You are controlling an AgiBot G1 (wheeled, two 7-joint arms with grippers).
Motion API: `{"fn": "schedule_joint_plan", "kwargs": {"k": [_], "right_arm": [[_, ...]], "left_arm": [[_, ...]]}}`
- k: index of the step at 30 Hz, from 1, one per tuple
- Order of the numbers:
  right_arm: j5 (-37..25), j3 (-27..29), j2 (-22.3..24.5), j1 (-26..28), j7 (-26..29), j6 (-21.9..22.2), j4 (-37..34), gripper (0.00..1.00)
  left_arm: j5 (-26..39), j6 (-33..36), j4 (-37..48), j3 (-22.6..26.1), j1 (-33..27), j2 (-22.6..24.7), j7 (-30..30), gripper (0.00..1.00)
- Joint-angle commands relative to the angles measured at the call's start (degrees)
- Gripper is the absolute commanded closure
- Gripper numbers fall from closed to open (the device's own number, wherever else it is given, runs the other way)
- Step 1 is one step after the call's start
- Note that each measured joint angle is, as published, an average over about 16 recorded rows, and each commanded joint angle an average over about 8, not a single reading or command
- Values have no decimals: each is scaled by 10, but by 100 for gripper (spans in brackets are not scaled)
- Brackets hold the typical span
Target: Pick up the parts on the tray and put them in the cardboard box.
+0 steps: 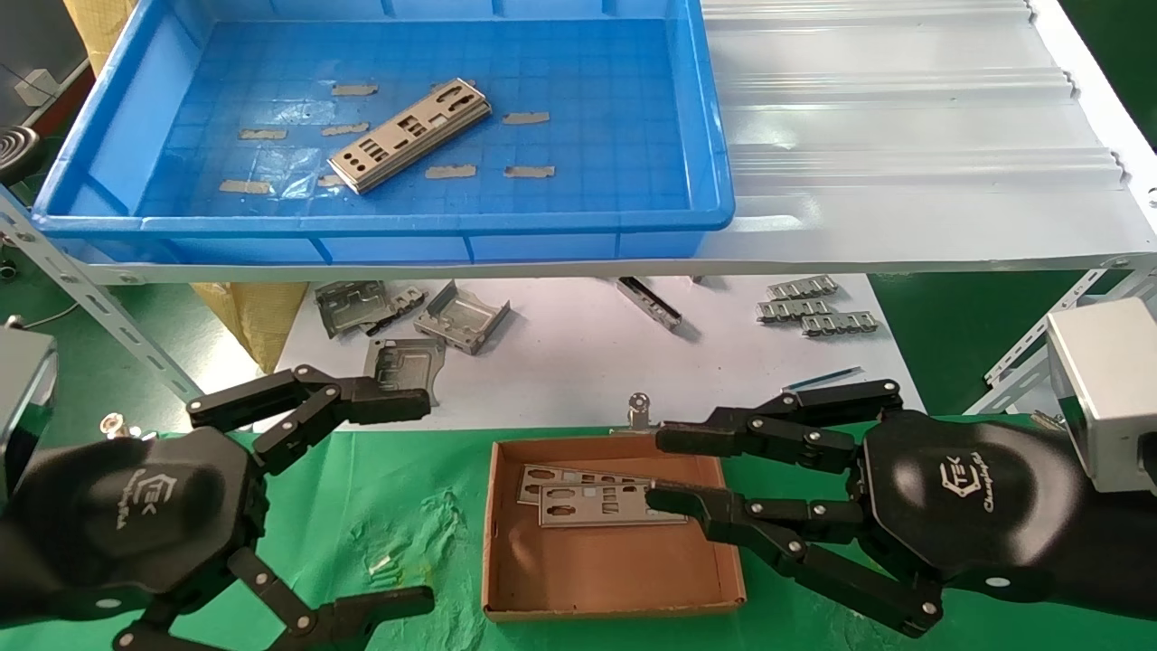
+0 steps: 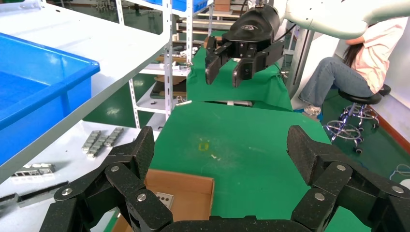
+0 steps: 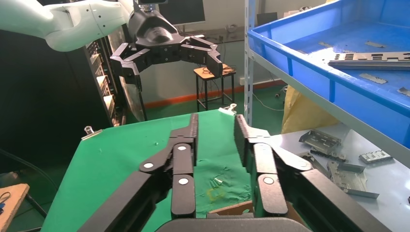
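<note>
Parts: a stack of plates lies diagonally on the tray (image 1: 117,136) floor, among tape scraps (image 1: 527,117); two more plates (image 1: 592,497) lie overlapped in the box (image 1: 606,579), near its far wall. Tray sits on upper shelf, on a white sheet (image 1: 904,117); box sits lower, on green worktop (image 1: 398,506).

R gripper (image 1: 658,468): low over box's right side, fingers closing, with a moderate gap betw. them; near finger (image 1: 673,500) overlaps the nearer boxed plate's end in head view; actual contact can't be told. In R wrist view the gripper (image 3: 215,133) shows both fingers parallel and apart, nothing betw. them.

L gripper (image 1: 420,502): hovers left of box over green worktop, fingers spread wide, empty. L wrist view shows this gripper (image 2: 222,147) wide apart, box corner (image 2: 193,188) below w/ a plate end (image 2: 164,199) just visible.

Lower white surface beyond box: grey brackets (image 1: 407,316) at left, ridged strips (image 1: 813,307) at right, one dark strip (image 1: 649,301) betw. them. A clip (image 1: 639,409) stands at the box's far wall.
</note>
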Motion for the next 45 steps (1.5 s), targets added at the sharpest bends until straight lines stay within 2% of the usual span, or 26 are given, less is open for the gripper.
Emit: {"fn": "schedule_joint_plan", "kwargs": {"k": [1, 14, 17, 20, 25, 33, 39, 45], "right_arm": [[0, 0, 0, 0, 0, 0, 0, 100], [0, 0, 0, 0, 0, 0, 0, 100], [0, 0, 0, 0, 0, 0, 0, 100], [0, 0, 0, 0, 0, 0, 0, 100], [0, 0, 0, 0, 0, 0, 0, 100], [0, 0, 0, 0, 0, 0, 0, 100], [0, 0, 0, 0, 0, 0, 0, 100], [0, 0, 0, 0, 0, 0, 0, 100]], "left_arm": [[0, 0, 0, 0, 0, 0, 0, 0], [2, -2, 0, 0, -6, 1, -1, 0], [12, -8, 9, 3, -31, 7, -9, 0], [36, -17, 33, 12, -81, 23, -21, 0], [94, -25, 125, 42, -192, 73, -37, 0], [177, -19, 344, 91, -347, 166, -25, 0], [252, -44, 477, 130, -431, 216, 18, 0], [306, -99, 564, 156, -481, 253, 60, 0]]}}
